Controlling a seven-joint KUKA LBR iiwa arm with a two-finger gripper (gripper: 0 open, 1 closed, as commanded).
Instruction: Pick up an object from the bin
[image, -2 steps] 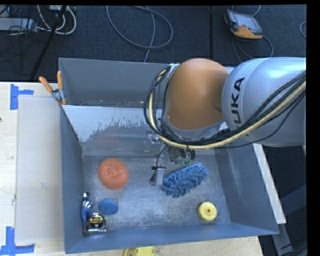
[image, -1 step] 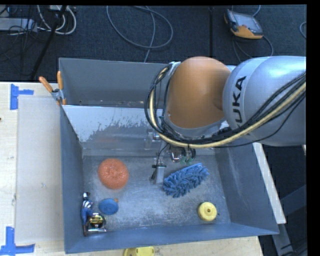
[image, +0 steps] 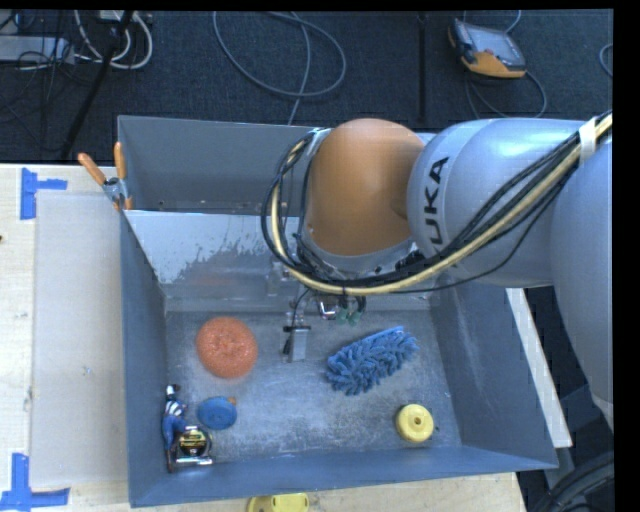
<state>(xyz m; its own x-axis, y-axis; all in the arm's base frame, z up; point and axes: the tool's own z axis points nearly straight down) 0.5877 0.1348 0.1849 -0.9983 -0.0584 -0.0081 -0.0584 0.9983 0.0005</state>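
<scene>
Hanging between orange scrubby ball (image: 227, 347) and shaggy blue duster (image: 370, 360), fingers (image: 293, 345) (open or closed, unclear), touching neither.

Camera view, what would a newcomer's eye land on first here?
The grey arm's orange dome-shaped cover looms over the back of the grey metal bin, its gripper hanging above the floor's middle. Flanking it lie a round orange scrubber and a shaggy blue fabric duster; a small yellow wheel sits front right.

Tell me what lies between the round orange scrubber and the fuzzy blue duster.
In the camera view the gripper stands between the orange scrubber and the blue duster, over otherwise bare bin floor.
</scene>
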